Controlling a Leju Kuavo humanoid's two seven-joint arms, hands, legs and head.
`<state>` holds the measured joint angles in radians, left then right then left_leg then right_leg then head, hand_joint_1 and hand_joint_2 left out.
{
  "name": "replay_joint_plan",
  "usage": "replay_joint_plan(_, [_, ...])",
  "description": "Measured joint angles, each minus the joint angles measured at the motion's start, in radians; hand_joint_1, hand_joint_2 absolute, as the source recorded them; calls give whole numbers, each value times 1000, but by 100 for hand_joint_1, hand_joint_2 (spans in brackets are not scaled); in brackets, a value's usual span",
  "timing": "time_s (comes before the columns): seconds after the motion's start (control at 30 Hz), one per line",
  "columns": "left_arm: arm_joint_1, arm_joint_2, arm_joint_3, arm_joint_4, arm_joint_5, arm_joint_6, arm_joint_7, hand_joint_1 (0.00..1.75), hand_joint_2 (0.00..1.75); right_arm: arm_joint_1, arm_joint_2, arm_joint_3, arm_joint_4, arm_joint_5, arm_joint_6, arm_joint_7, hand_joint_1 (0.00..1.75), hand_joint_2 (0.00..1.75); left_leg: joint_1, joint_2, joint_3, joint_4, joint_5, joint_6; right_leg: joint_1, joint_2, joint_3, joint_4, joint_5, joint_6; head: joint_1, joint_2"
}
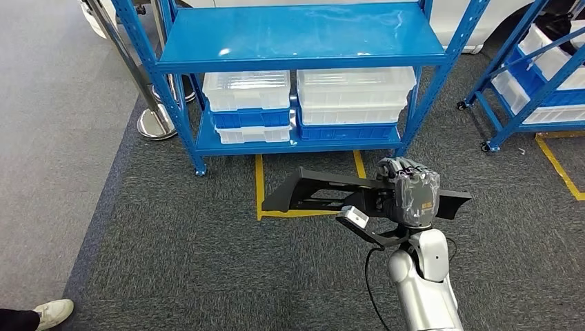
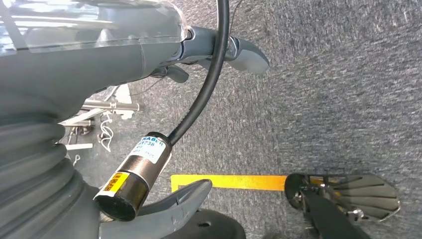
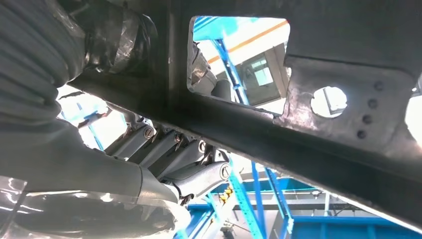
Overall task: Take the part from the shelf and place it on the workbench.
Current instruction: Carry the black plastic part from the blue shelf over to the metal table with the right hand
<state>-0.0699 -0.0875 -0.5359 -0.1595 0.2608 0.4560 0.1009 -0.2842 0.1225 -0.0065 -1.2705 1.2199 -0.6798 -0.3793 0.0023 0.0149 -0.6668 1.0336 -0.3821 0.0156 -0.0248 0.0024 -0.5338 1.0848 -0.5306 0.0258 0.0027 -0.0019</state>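
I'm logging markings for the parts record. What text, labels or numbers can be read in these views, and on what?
"ABER": partial word on the white label of the cable's cylinder, left wrist view.
The digits beneath it: too blurred to read.
Yellow sticker on the cylinder: print too small to read.
Black part, bins, shelf: no readable text.

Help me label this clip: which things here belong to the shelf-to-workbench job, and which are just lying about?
Job:
- black part, held over the carpet
- right robot hand, holding it
- blue shelf

Lying about:
- clear bins on the lower shelf
- second blue rack
- yellow floor tape
- person's shoe
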Motion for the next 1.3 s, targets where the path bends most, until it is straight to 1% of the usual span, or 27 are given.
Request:
replay_joint_plan(0.03, [0, 0, 0, 0, 0, 0, 0, 0, 175, 0, 0, 0, -2, -1, 0, 0, 173, 175, -1, -1, -5, 4, 7, -6, 3, 2, 11, -24, -17, -8, -1, 0])
replay_joint_plan(0.1, [3, 0, -1, 1, 0, 1, 0, 0, 175, 0, -1, 0, -4, -3, 0, -3, 173, 175, 0, -3, -10, 4, 20, -20, 5, 1, -2, -30, -7, -31, -1, 0])
replay_joint_plan(0.13, [4, 0, -1, 2, -1, 3, -2, 0, 175, 0, -2, 0, -5, -6, 0, -5, 173, 175, 2, -4, -18, 10, 10, -26, 5, 1, -12, -30, 3, -41, -1, 0])
replay_joint_plan(0.17, [6, 0, -2, 2, -1, 5, -5, 0, 175, 0, -1, 0, -6, -9, 0, -7, 173, 175, 4, -5, -30, 31, -19, -32, 4, 0, -25, -32, 15, -50, -1, 0])
replay_joint_plan(0.2, [7, 0, -3, 3, -3, 6, -8, 0, 175, 0, -1, 0, -8, -13, 0, -9, 173, 175, 5, -6, -45, 70, -65, -36, 3, 1, -38, -33, 27, -56, -2, 0])
replay_joint_plan(0.27, [8, 0, -7, 3, -8, 8, -16, 0, 175, 2, -2, 0, -12, -25, 0, -14, 173, 175, 7, -6, -76, 190, -155, -42, 5, 3, -67, -33, 51, -61, -2, 0])
replay_joint_plan(0.3, [7, 0, -8, 3, -10, 8, -18, 0, 175, 3, -2, 0, -12, -31, 0, -16, 173, 175, 7, -6, -83, 245, -172, -42, 7, 4, -81, -32, 62, -61, -2, 0])
replay_joint_plan(0.33, [7, 0, -9, 3, -12, 8, -20, 0, 175, 3, -2, 0, -12, -36, 0, -17, 173, 175, 7, -7, -77, 275, -168, -40, 10, 6, -94, -32, 73, -61, -2, 0])
replay_joint_plan(0.37, [8, 0, -9, 3, -13, 9, -21, 0, 175, 4, -2, 0, -12, -39, 0, -18, 173, 175, 5, -8, -56, 272, -149, -34, 13, 9, -106, -32, 83, -61, -2, 0])
replay_joint_plan(0.43, [7, 2, -10, 3, -13, 9, -21, 0, 175, 5, -2, 0, -14, -41, 0, -18, 173, 175, -1, -25, 39, 158, -114, -10, 18, 17, -124, -32, 101, -60, -1, 0])
replay_joint_plan(0.5, [7, 5, -13, 3, -13, 10, -22, 0, 175, 4, -3, 0, -17, -43, 0, -19, 173, 175, -7, -49, 132, 23, -122, 14, 17, 25, -133, -34, 117, -53, -1, 0])
replay_joint_plan(0.53, [7, 7, -14, 3, -13, 11, -22, 0, 175, 3, -3, 0, -17, -43, 0, -19, 173, 175, -11, -55, 153, -13, -131, 21, 13, 29, -134, -36, 124, -47, -1, 0])
replay_joint_plan(0.6, [7, 6, -16, 3, -12, 11, -23, 0, 175, 4, -3, 0, -19, -43, 0, -19, 173, 175, -13, -45, 162, -43, -120, 26, 10, 42, -134, -48, 140, -32, -2, 0])
replay_joint_plan(0.67, [6, 4, -17, 3, -12, 11, -22, 0, 175, 5, -5, -2, -21, -44, 0, -20, 173, 175, -7, -24, 167, -72, -95, 33, 14, 40, -145, -38, 129, -22, 0, 0])
replay_joint_plan(0.7, [6, 4, -17, 3, -11, 10, -22, 0, 175, 5, -6, -3, -23, -45, 0, -21, 173, 175, -2, -13, 167, -84, -82, 34, 15, 32, -162, -4, 103, -18, 1, 0])
replay_joint_plan(0.77, [7, 4, -17, 3, -10, 11, -22, 0, 175, 7, -6, -6, -25, -49, 0, -26, 173, 175, -2, 10, 157, -85, -72, 36, 11, 12, -212, 120, 29, -10, 3, 0])
replay_joint_plan(0.8, [8, 4, -17, 3, -9, 11, -23, 0, 175, 10, -6, -8, -26, -51, 0, -29, 173, 175, -2, 21, 149, -80, -71, 35, 8, 8, -232, 177, 4, -5, 3, 0])
replay_joint_plan(0.83, [9, 3, -18, 3, -7, 10, -24, 0, 175, 12, -6, -9, -26, -53, 0, -31, 173, 175, -2, 32, 141, -72, -72, 34, 5, 4, -237, 204, -3, 0, 3, 0])
replay_joint_plan(0.87, [8, 3, -18, 3, -6, 10, -25, 0, 175, 14, -6, -10, -26, -54, 0, -32, 173, 175, -1, 43, 134, -64, -73, 32, 2, -1, -221, 193, 7, 4, 3, 0])
replay_joint_plan(0.93, [8, 3, -18, 3, -2, 10, -28, 0, 175, 15, -7, -13, -31, -55, 0, -35, 173, 175, 0, 62, 122, -42, -80, 23, -1, -32, -144, 74, 47, 9, 3, 0])
replay_joint_plan(1.0, [7, 3, -20, 3, 0, 11, -31, 0, 175, 14, -6, -16, -39, -55, 0, -39, 173, 175, -4, 78, 113, -20, -91, 10, 3, -63, -90, -20, 66, -1, 3, 0])
replay_joint_plan(1.03, [7, 4, -20, 3, 0, 10, -31, 0, 175, 14, -6, -18, -43, -55, 0, -40, 173, 175, -6, 85, 112, -14, -95, 4, 6, -68, -85, -32, 64, -9, 2, 0])
replay_joint_plan(1.1, [6, 4, -22, 3, 2, 10, -32, 0, 175, 15, -7, -23, -49, -56, 0, -42, 173, 175, -6, 99, 113, -11, -98, -6, 8, -47, -89, -29, 68, -26, 2, 0])
replay_joint_plan(1.13, [5, 4, -23, 3, 2, 10, -32, 0, 175, 16, -7, -27, -52, -56, 0, -44, 173, 175, -4, 93, 112, -7, -104, -12, 7, -36, -90, -31, 71, -32, 2, 0])
replay_joint_plan(1.2, [5, 4, -23, 3, 2, 10, -32, 0, 175, 15, -6, -30, -58, -58, 0, -46, 173, 175, 2, 48, 93, 43, -146, -22, 2, -16, -93, -37, 79, -45, 2, 0])
replay_joint_plan(1.23, [5, 4, -23, 3, 2, 10, -32, 0, 175, 15, -6, -31, -60, -60, 0, -48, 173, 175, 4, 19, 71, 95, -179, -26, 1, -6, -95, -37, 82, -49, 2, 0])
replay_joint_plan(1.3, [8, 4, -24, 3, 3, 10, -32, 0, 175, 15, -5, -33, -63, -60, 0, -49, 173, 175, 6, -4, 15, 223, -239, -29, 1, 18, -101, -37, 86, -53, 2, 0])
